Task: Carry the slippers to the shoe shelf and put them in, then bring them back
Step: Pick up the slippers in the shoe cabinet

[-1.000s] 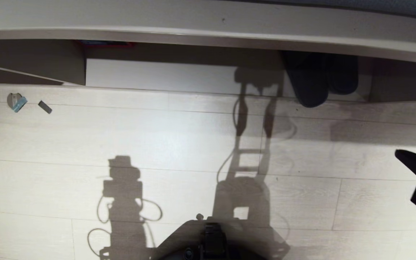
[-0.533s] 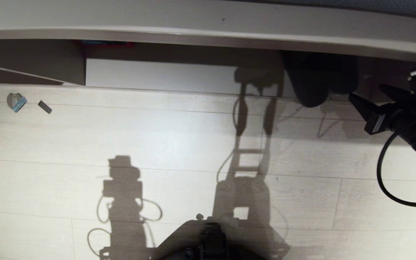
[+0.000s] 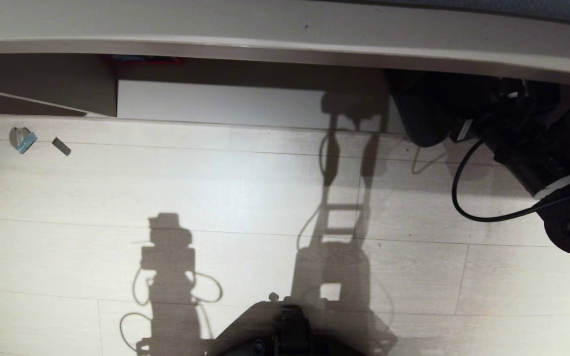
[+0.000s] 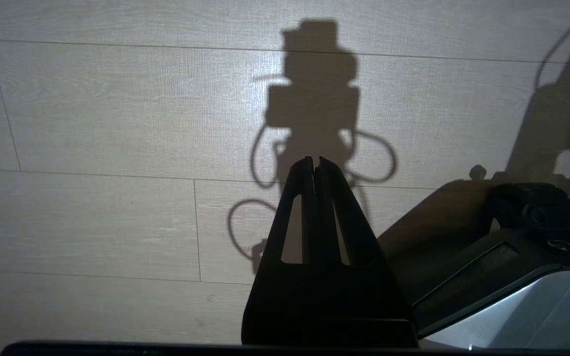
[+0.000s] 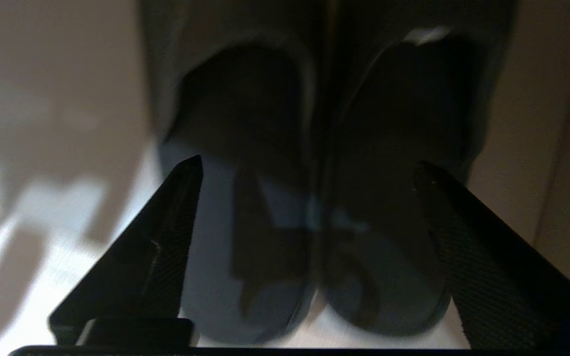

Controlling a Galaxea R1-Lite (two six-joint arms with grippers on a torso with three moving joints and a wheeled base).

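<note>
Retrieval step judged in hand: pair of dark grey open-toe slide slippers [image 5: 314,207] is seen at right end of low beige-grey laminate shoe shelf [image 3: 245,101], heels at its front edge, framed by wide-spread right gripper [image 5: 309,168]; closing on both soles is called for next.

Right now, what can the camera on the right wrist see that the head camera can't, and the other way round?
Only the right wrist view shows the right claw wide open, a finger on each side of the slippers, and both foot bands side by side. Only the head view shows the floor, the small bits lying on it, and the counter above. Both show the slippers in the shoe shelf.
</note>
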